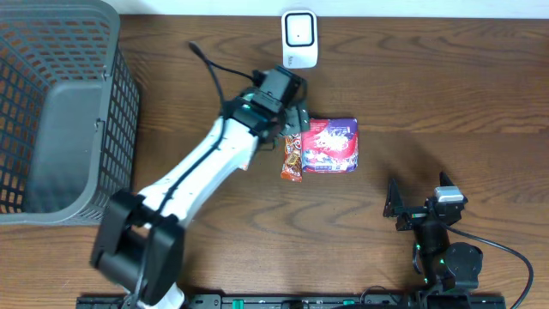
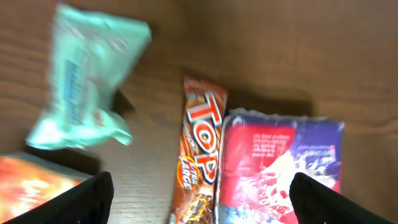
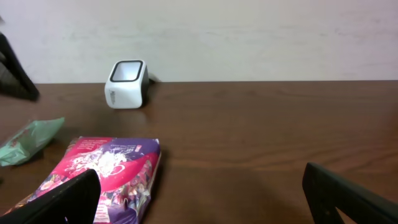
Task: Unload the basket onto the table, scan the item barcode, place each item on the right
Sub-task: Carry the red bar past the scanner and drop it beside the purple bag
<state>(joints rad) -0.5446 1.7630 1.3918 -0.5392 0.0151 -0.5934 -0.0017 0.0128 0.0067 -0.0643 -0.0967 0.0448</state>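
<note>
Dark wood table [image 1: 429,94]: beneath the left gripper [image 1: 293,120], in line between its fingers, lies an orange TOP bar [image 1: 292,159], with a purple-pink snack bag [image 1: 330,146] touching its long edge on one finger's side. On the other finger's side lie a mint-green wrapper [image 2: 81,81], blurred, and the corner of an orange packet [image 2: 37,190]. A white scanner [image 1: 299,39] stands just beyond the gripper, and a grey mesh basket [image 1: 124,94] sits well off to its left.

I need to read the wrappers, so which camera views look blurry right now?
Left wrist view: motion-smeared, the green packet worst, the TOP bar lettering readable. Right wrist view: the scanner fairly crisp, the purple packet softer up close. Overhead view: sharp except for the blurred left arm, and evenly lit.
</note>
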